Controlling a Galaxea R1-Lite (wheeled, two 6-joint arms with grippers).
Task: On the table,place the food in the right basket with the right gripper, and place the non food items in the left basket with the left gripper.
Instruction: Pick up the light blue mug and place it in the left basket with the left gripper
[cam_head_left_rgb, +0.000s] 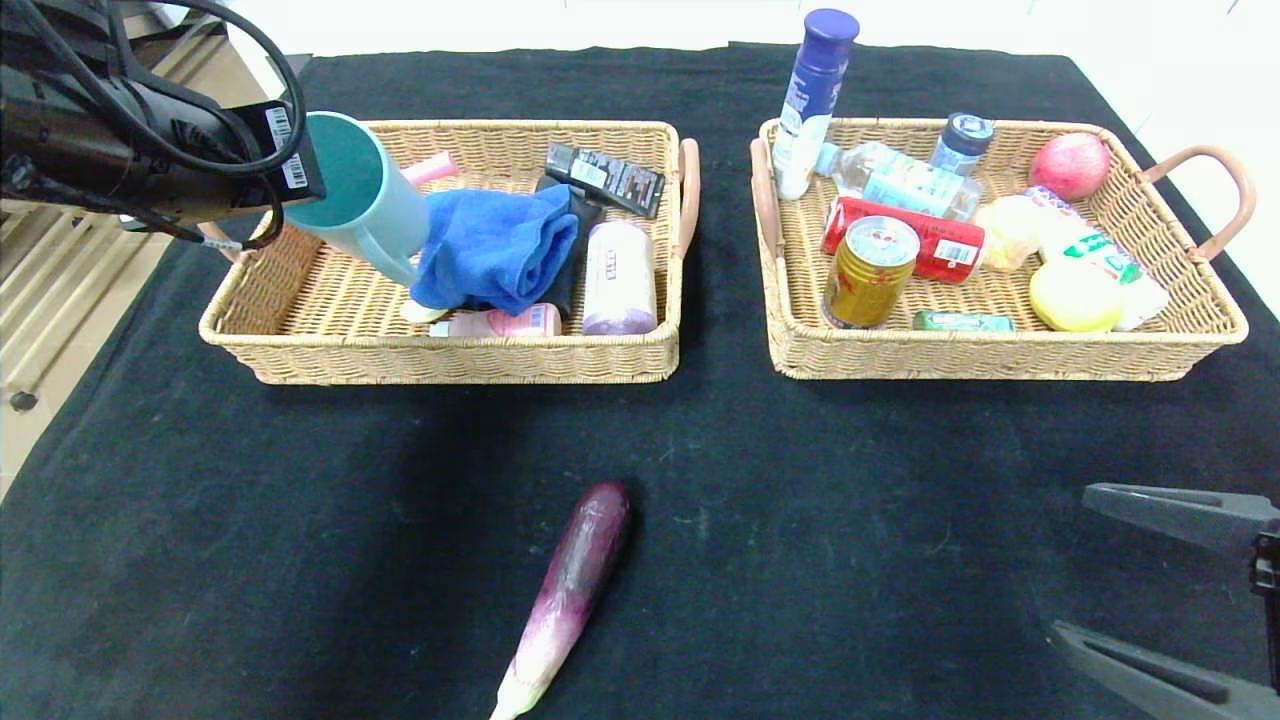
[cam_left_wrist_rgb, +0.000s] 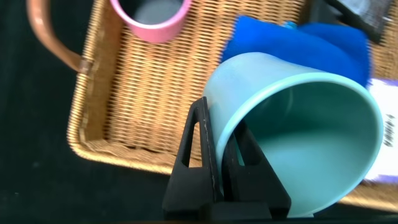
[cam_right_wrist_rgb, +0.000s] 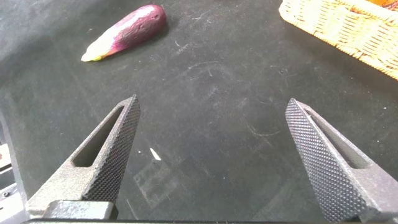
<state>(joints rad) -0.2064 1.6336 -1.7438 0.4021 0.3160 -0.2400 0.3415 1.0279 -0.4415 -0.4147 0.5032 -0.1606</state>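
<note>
My left gripper (cam_head_left_rgb: 300, 175) is shut on the rim of a teal cup (cam_head_left_rgb: 365, 195), one finger inside and one outside. It holds the cup tilted over the far left part of the left basket (cam_head_left_rgb: 450, 352). In the left wrist view the gripper (cam_left_wrist_rgb: 219, 121) pinches the cup's wall (cam_left_wrist_rgb: 311, 137) above the wicker basket (cam_left_wrist_rgb: 137, 118). A purple eggplant (cam_head_left_rgb: 575, 585) lies on the black cloth near the front, also visible in the right wrist view (cam_right_wrist_rgb: 127, 30). My right gripper (cam_head_left_rgb: 1075, 562) stands open and empty at the front right, well right of the eggplant (cam_right_wrist_rgb: 212, 102).
The left basket holds a blue cloth (cam_head_left_rgb: 495, 245), a pink cup (cam_left_wrist_rgb: 152, 18), a black packet and small bottles. The right basket (cam_head_left_rgb: 1000, 355) holds cans, bottles, an apple (cam_head_left_rgb: 1070, 165) and yellow fruit. Black cloth lies bare between the baskets and the eggplant.
</note>
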